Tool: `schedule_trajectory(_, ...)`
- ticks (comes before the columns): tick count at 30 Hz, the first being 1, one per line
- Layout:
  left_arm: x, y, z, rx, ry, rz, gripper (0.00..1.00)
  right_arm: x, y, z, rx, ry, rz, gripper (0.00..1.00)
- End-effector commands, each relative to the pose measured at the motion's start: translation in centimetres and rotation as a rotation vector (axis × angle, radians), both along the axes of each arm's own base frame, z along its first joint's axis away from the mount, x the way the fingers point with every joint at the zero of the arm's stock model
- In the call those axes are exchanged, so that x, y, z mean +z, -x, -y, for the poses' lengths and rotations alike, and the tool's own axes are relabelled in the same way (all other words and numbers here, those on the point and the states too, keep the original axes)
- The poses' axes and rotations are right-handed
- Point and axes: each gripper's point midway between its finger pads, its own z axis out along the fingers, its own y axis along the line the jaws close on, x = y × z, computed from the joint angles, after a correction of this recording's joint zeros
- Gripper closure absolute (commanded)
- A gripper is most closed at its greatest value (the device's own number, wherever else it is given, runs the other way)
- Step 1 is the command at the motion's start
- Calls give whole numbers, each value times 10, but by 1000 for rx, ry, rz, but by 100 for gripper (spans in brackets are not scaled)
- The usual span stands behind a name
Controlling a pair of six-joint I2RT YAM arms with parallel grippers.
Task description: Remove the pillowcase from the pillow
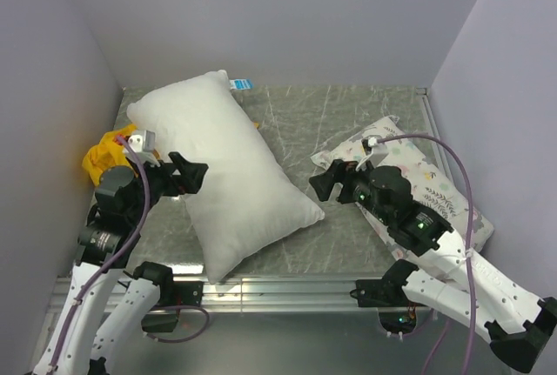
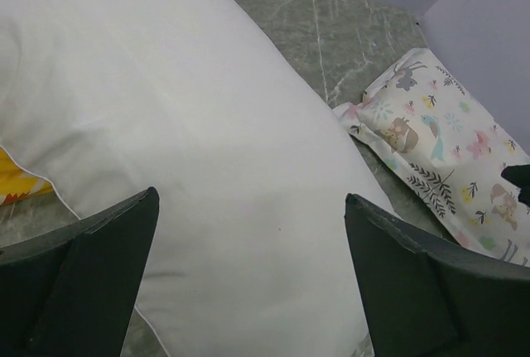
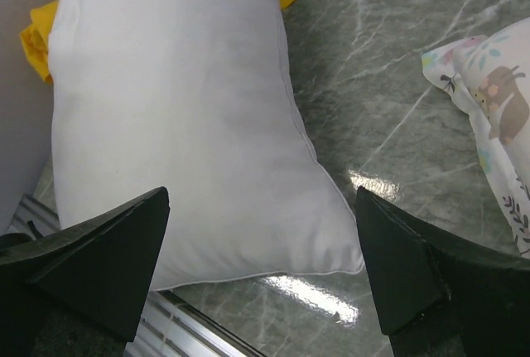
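The large, plump, plain white rectangular pillow (image 1: 228,170) lies bare and diagonal on the grey marble-patterned table (image 1: 348,123), with its small blue tag (image 1: 241,84) at the far edge. The thin, crumpled bright yellow fabric pillowcase (image 1: 103,156) is bunched against the left wall just beside the pillow, and a yellow scrap shows at the pillow's right side too. The left gripper (image 1: 193,175) hovers over the pillow's left edge, jaws spread wide, grasping nothing. The right gripper (image 1: 320,182) hangs by the pillow's right corner, likewise released and empty, near the white pillow printed with small animals and leaves (image 2: 431,137)
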Motion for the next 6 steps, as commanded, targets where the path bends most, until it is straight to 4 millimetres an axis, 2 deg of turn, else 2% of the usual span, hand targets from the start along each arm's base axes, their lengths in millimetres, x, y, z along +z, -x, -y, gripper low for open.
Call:
schedule_trajectory(1,14,1,1,-8,9,59,0,2,-4,-3,6,-2,13,0)
schedule_trajectory(6,18,2,2,-12,16,81,0,-2,-4,-4,15,9,7,0)
